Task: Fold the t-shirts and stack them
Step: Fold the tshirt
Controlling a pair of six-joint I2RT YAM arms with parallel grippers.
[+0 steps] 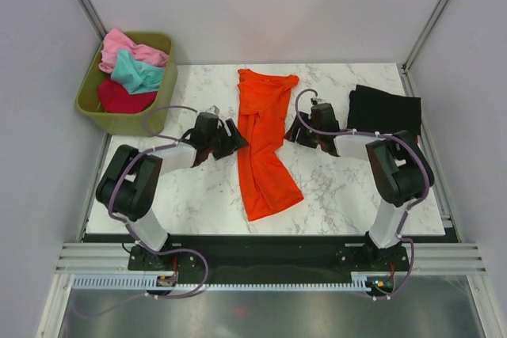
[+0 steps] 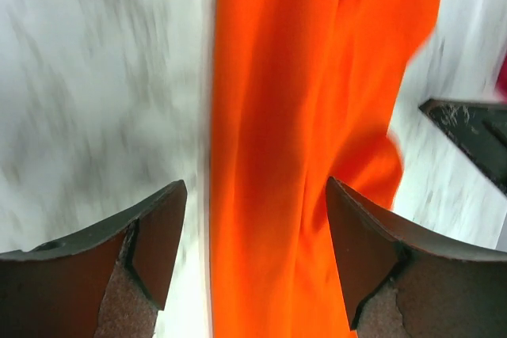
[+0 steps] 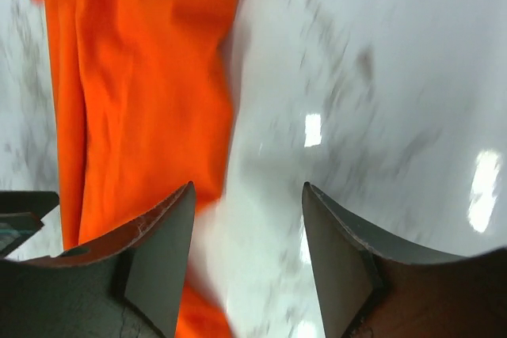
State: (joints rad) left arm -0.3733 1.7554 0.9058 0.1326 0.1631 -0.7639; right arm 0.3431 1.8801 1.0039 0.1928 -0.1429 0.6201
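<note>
A bright orange t-shirt [image 1: 263, 144] lies folded into a long narrow strip down the middle of the marble table [image 1: 198, 203]. My left gripper [image 1: 235, 141] hovers at the strip's left edge, open, with orange cloth [image 2: 293, 148] beneath its spread jaws and nothing pinched. My right gripper [image 1: 295, 131] is open at the strip's right edge, with bare marble between its jaws and the orange t-shirt [image 3: 142, 93] to their left. A folded black t-shirt [image 1: 383, 109] rests at the table's back right. Pink [image 1: 127, 47], teal [image 1: 136, 74] and crimson [image 1: 123, 98] t-shirts lie bunched in the bin.
The olive-green plastic bin [image 1: 154, 116] stands off the table's back left corner. Grey walls and metal frame posts close in the table at the back and sides. Both arm bases are on the black rail at the near edge.
</note>
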